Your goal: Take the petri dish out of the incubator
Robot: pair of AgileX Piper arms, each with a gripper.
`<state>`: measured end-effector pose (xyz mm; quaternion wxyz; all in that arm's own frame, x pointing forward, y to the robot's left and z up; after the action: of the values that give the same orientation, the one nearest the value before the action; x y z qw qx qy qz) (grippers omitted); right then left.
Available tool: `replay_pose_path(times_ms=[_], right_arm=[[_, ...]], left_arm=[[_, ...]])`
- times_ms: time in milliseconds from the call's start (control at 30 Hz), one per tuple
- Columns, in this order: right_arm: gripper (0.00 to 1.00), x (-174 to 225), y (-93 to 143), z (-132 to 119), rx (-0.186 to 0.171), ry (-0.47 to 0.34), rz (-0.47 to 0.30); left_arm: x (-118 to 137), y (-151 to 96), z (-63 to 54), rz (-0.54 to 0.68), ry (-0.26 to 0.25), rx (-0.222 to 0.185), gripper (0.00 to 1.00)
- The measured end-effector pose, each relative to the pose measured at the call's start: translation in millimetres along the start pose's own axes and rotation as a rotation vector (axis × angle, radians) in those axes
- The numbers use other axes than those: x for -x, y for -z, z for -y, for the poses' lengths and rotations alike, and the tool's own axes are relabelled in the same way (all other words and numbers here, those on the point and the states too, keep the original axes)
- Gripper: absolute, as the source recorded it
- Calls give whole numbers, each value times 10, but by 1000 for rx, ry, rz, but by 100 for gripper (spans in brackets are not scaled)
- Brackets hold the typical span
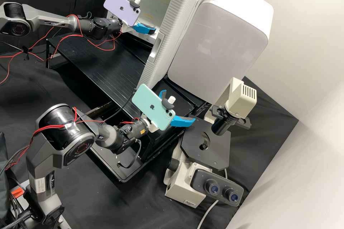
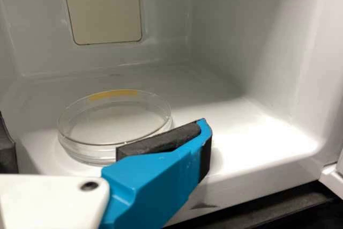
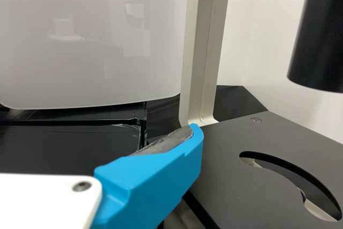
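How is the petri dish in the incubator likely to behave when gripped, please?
The petri dish looks thin, clear and shallow, so probably light, rigid, perhaps fragile. Its smooth wall on the glossy floor of the incubator suggests it may slide. Wide and flat, it seems unlikely to tip.

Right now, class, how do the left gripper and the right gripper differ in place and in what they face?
The left gripper sits at the incubator's open mouth; the right gripper is by the microscope stage. The left gripper faces the petri dish; the right gripper faces the microscope stage. Both are blue and white.
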<state>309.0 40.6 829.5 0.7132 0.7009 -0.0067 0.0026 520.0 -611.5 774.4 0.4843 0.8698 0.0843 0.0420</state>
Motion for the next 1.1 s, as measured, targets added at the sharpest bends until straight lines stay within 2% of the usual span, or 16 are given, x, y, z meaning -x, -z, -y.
replay_pose_path(times_ms=[500, 533, 767, 867, 1100], right_arm=[[100, 0, 0, 0, 0, 0, 0], [100, 0, 0, 0, 0, 0, 0], [100, 0, 0, 0, 0, 0, 0], [100, 0, 0, 0, 0, 0, 0], [100, 0, 0, 0, 0, 0, 0]], left_arm=[[-1, -42, 47, 7, 6, -1, 100], [-1, -42, 47, 7, 6, -1, 0], [-1, -54, 50, 20, 9, 22, 0], [-3, -66, 47, 35, 1, 4, 0], [-2, -84, 34, 55, -14, 1, 0]])
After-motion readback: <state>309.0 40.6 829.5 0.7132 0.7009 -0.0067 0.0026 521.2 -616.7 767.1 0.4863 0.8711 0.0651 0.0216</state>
